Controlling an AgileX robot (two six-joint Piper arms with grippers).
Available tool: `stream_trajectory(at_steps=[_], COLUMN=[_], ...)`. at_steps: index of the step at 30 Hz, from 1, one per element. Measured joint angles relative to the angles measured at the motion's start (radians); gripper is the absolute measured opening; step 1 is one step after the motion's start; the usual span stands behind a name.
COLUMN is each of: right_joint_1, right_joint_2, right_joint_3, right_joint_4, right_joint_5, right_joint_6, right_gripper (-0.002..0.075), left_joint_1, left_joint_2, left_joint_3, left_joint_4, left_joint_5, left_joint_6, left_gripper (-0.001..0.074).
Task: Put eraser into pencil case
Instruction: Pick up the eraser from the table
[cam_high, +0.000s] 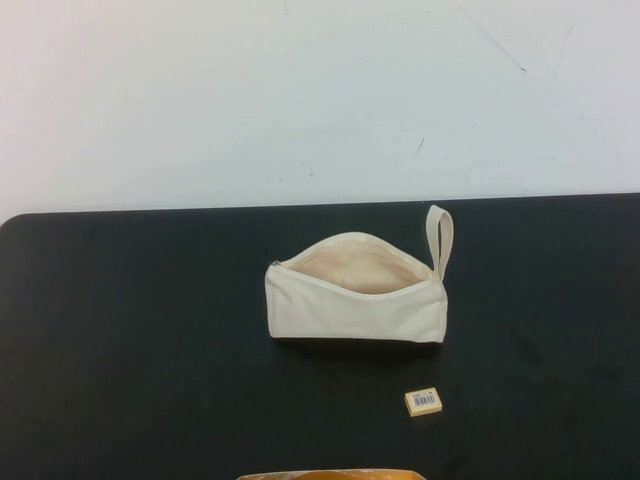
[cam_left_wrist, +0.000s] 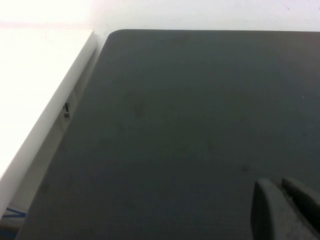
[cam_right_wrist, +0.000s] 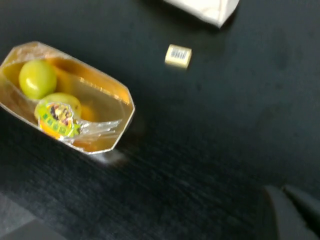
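On the table surface: black tabletop (cam_high: 130, 330) with a rounded far-left corner, set against a white wall (cam_high: 300, 90).
Pencil case: cream-white fabric pencil case (cam_high: 355, 305) lies near the middle of the table, long side across the high view, zip open and mouth gaping upward so the pale beige lining (cam_high: 358, 268) shows.
Loop strap: small fabric loop strap (cam_high: 440, 238) stands up at the case's right end, pointing toward the wall.
Eraser: tan-yellow eraser (cam_high: 423, 401) lies flat on the table, barcode label up, on the robot's side of the case and below its right end, near it but not touching. The right wrist view also shows it (cam_right_wrist: 178, 55), apart from a corner of the case (cam_right_wrist: 210, 9).
Tray: clear plastic tray (cam_right_wrist: 107, 92) with a gold-toned inside sits on the table, well apart from the eraser; it holds round yellow-green fruit (cam_right_wrist: 37, 78) and a printed sticker. Its far edge just shows at the near edge of the high view.
Left gripper: left gripper (cam_left_wrist: 282, 200) hovers over bare table well short of the far-left corner, fingers pressed together, nothing between them.
Right gripper: right gripper (cam_right_wrist: 290, 207) hangs above the table short of the eraser and beside the tray, fingers closed together and holding nothing.
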Motion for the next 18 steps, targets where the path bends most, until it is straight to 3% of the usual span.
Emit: stream_trajectory(at_steps=[7, 18], right_joint_1=[0.089, 0.516], right_joint_2=[0.302, 0.679], right_joint_3=[-0.166, -0.317], right_joint_4=[-0.029, -0.461], right_joint_5=[0.004, 0.004], right_joint_6=[0.007, 0.392], right_gripper=[-0.0001, -0.0001], left_joint_1=[0.0, 0.0], left_joint_2=[0.0, 0.0], left_joint_3=[0.0, 0.0], left_joint_4=[0.0, 0.0], left_joint_5=[0.0, 0.0], left_joint_6=[0.0, 0.0], left_gripper=[-0.0003, -0.0003])
